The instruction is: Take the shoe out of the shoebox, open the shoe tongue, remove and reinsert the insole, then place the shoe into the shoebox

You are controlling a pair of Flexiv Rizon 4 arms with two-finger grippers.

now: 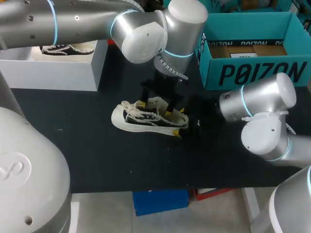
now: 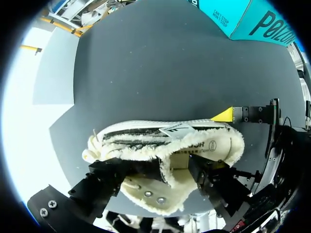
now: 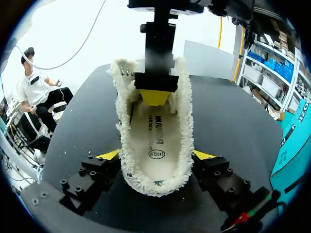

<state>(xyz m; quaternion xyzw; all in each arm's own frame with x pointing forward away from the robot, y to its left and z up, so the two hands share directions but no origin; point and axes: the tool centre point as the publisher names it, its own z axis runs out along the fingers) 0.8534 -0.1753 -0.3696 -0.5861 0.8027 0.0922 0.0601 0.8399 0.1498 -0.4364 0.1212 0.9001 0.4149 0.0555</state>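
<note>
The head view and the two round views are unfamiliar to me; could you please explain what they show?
Two robot arms work at a table. The head view looks down from above; each round view comes from a camera on one arm's wrist. A cream shoe lies on the table, out of the teal shoebox. The right gripper clamps its heel from both sides. The left gripper, open, stands inside the shoe's opening, over the insole. A white box stands at the left.

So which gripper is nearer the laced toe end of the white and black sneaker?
Left. The left gripper reaches down into the sneaker at its opening, by the tongue; the right gripper straddles the heel, a finger against each side.
</note>
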